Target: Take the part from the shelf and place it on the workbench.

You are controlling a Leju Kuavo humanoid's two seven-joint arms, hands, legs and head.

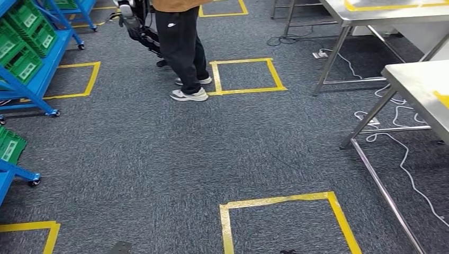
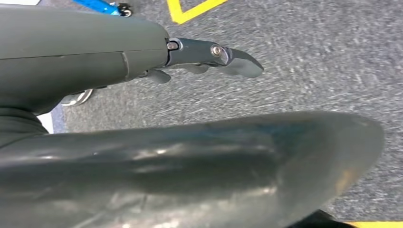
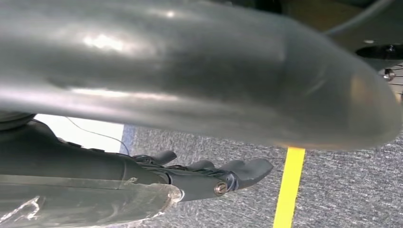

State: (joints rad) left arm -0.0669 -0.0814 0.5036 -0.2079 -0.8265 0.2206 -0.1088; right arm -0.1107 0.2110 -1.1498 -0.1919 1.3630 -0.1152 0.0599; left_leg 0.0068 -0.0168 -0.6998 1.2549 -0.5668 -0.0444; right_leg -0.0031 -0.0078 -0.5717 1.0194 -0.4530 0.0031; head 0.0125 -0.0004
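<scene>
The blue shelf [image 1: 45, 63] stands at the far left and carries green bins [image 1: 21, 39]; what lies in them is hidden from here. A steel workbench [image 1: 418, 84] is at the right, with a second one [image 1: 381, 13] behind it. My left hand [image 2: 190, 142] hangs over the grey carpet, its dark fingers [image 2: 214, 54] stretched out apart from the thick thumb and holding nothing. My right hand [image 3: 214, 85] hangs the same way, fingers [image 3: 223, 178] straight and empty, above a strip of yellow tape [image 3: 287, 190].
A person in dark trousers and grey shoes [image 1: 185, 47] stands ahead, beside a dark machine [image 1: 138, 26]. Yellow tape squares [image 1: 246, 76] [image 1: 286, 222] mark the carpet. White cables [image 1: 402, 153] trail under the workbench legs. A lower blue shelf [image 1: 10, 159] juts in at left.
</scene>
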